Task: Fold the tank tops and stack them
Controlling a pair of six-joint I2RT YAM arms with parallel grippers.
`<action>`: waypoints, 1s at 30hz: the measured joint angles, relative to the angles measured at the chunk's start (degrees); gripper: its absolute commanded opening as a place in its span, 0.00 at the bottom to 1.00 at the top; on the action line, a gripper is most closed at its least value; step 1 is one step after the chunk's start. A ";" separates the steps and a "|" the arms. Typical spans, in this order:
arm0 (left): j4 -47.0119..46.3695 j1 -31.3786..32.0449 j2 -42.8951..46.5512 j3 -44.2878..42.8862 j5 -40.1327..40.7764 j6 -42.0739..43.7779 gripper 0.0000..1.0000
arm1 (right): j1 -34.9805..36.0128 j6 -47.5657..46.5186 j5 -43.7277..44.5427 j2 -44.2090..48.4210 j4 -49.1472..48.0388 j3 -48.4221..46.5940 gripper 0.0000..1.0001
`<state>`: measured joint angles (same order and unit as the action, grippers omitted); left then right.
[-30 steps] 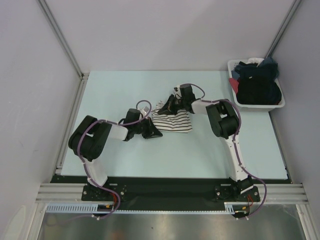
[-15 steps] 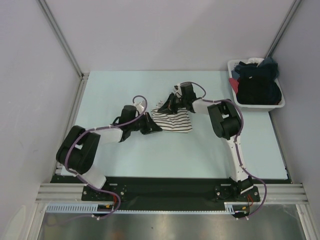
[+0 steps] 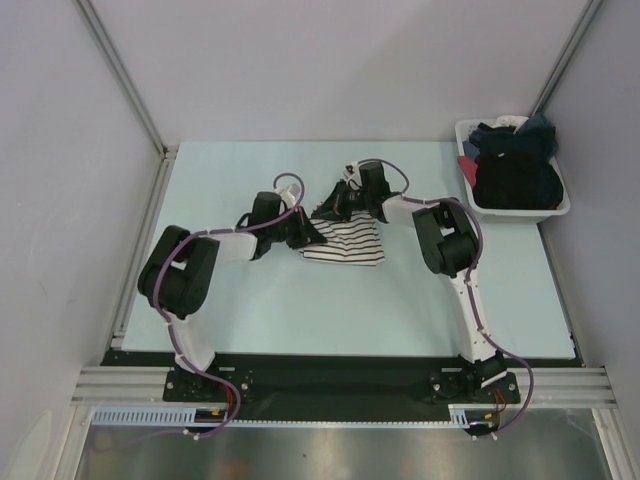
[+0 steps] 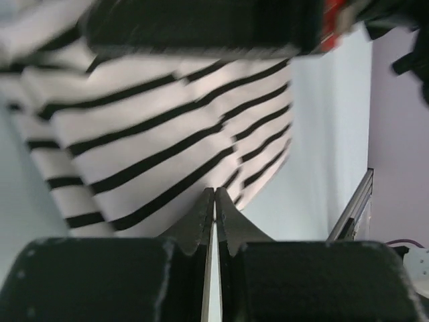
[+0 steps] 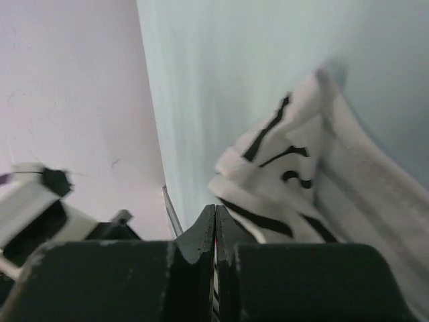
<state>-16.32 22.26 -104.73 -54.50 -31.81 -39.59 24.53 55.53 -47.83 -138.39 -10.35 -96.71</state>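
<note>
The white tank top with thin black stripes (image 3: 348,243) lies bunched in the middle of the pale table. My left gripper (image 3: 312,234) sits at its left edge. In the left wrist view its jaws (image 4: 214,194) are pressed together with a thin white sliver of cloth between them, and the striped cloth (image 4: 161,134) spreads out just beyond. My right gripper (image 3: 329,208) is at the top's far left corner. In the right wrist view it (image 5: 215,209) is shut with striped cloth in the slit, and a rumpled fold (image 5: 315,181) lies beside it. I cannot pick out a plain black tank top.
A white basket (image 3: 520,211) heaped with dark clothes stands at the back right corner of the table. Grey walls and metal frame rails close in the left, back and right sides. The other gripper's dark body (image 4: 201,27) hangs close above the cloth in the left wrist view.
My left gripper has moved away from the near edge, up along the striped top's left side. The right gripper has shifted a little toward the back. The top's left part has bunched up.
</note>
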 measured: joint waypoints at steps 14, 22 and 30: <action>-5.25 -0.28 -2.40 9.51 -1.60 -6.08 0.06 | -0.13 0.42 0.37 -4.31 0.33 -0.83 0.08; -1.16 -0.26 1.07 9.51 -0.94 -5.16 0.48 | -0.57 -0.96 0.31 -3.58 1.55 -2.47 0.42; 11.61 -0.26 14.86 5.97 7.69 1.25 0.81 | -2.75 -9.66 2.51 8.37 10.23 -0.68 0.56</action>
<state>-4.71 22.00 -89.86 -48.53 -24.12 -38.35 21.78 45.87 -45.32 -130.02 -0.12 -97.38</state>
